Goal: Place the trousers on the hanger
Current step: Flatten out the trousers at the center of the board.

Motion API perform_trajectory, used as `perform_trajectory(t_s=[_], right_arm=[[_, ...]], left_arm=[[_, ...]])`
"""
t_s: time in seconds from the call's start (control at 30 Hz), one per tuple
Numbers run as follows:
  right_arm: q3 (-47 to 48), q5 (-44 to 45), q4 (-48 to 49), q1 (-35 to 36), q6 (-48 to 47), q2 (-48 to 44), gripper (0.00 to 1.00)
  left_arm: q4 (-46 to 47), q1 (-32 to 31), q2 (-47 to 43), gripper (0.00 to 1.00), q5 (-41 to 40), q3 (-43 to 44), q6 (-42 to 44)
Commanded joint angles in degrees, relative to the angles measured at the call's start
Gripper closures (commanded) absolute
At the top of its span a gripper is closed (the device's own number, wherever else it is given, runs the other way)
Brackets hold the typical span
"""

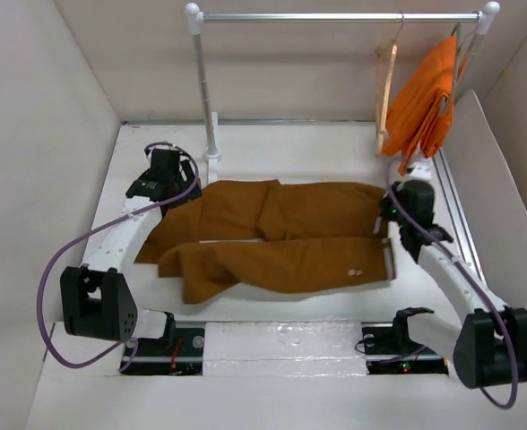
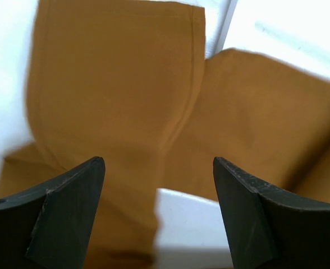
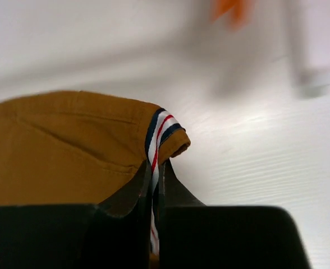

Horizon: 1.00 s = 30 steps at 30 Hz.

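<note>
Rust-brown trousers flat, frame centre. Right gripper pressed together, pinching striped leg hem; left gripper spread over the cloth, holding nothing. Hanger upper right on rail. Risk: shallow pinch may slip on lift.

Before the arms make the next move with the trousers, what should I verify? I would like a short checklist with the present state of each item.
1. Right gripper shut on the striped leg hem of the trousers: ok.
2. Left gripper gripping a leg: not ok; it is open above the cloth.
3. Trousers spread out, not bunched: ok.
4. Hanger bare on the rail, beside the orange garment: ok.
5. Pinch deep enough for lifting: cannot tell.
</note>
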Motion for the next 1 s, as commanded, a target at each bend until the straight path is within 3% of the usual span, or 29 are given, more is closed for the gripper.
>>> perform_trajectory(t_s=[0.0, 0.03, 0.13, 0.3, 0.37, 0.4, 0.43, 0.5, 0.53, 0.6, 0.7, 0.73, 0.77, 0.83, 0.87, 0.9, 0.97], right_arm=[[8.7, 14.2, -6.5, -8.4, -4.4, -2.9, 0.92], [10.1, 12.5, -4.9, -9.5, -4.9, -1.9, 0.53], [15.0, 12.0, -11.6, -9.7, -4.8, 0.2, 0.20], [6.7, 0.9, -9.6, -1.2, -4.4, -6.0, 0.21], [-0.9, -3.1, -8.5, 4.1, -3.7, -11.7, 0.29], [-3.3, -6.0, -8.1, 6.2, -3.6, -14.1, 0.39], [-5.7, -9.0, -3.8, 8.4, -4.0, -16.5, 0.71], [-10.1, -15.8, -1.8, 14.2, -4.9, -21.3, 0.90], [-10.2, -16.7, -3.3, 16.5, -6.1, -21.9, 0.94], [-8.1, -15.5, -6.3, 23.5, -7.7, -21.6, 0.90], [-6.3, -13.8, -10.4, 29.9, -10.4, -18.0, 0.50], [-5.2, -13.5, -11.3, 30.9, -10.8, -16.7, 0.36], [-4.7, -13.4, -11.5, 31.8, -10.8, -15.7, 0.32], [-4.0, -14.2, -9.3, 34.5, -10.9, -13.3, 0.29], [-3.9, -14.1, -8.5, 35.4, -10.8, -12.7, 0.29], [-3.9, -13.2, -7.0, 36.8, -10.3, -11.7, 0.28], [-3.7, -12.5, -5.8, 36.9, -10.2, -10.6, 0.28]], left_arm=[[-2.6, 0.0, -3.0, 0.26, -2.2, 0.7, 1.1], [-2.6, 0.0, -3.4, 0.26, -3.3, -0.2, 1.2], [-2.8, 0.0, -4.0, 0.24, -5.1, -1.9, 0.1], [0.5, 3.4, -3.6, 0.16, -2.9, -3.9, -0.2], [0.1, 3.4, -0.1, 0.14, -3.8, -3.8, -0.1], [0.5, 3.4, 1.2, 0.13, -3.2, -4.1, 0.1], [1.1, 3.4, 3.7, 0.12, -2.8, -4.1, 0.5], [2.4, 3.4, 6.3, 0.12, -4.0, -3.8, 0.1], [3.0, 3.4, 9.0, 0.12, -4.2, -3.6, -0.2], [4.4, 3.4, 11.6, 0.11, -3.9, -2.7, -0.9], [6.7, 3.4, 16.0, 0.12, -1.3, -1.3, -2.0], [7.4, 3.4, 17.3, 0.16, -0.3, -0.9, -2.2], [8.1, 3.4, 17.8, 0.33, 0.1, -0.6, -2.5], [8.7, 3.4, 17.9, 0.44, 2.5, 0.1, -3.5], [9.4, 3.4, 17.5, 0.66, 3.3, -0.1, -3.4], [8.7, 3.4, 16.8, 1.00, 2.8, -0.4, -4.0], [7.4, 3.4, 15.9, 1.00, 0.3, -1.0, -4.3]])
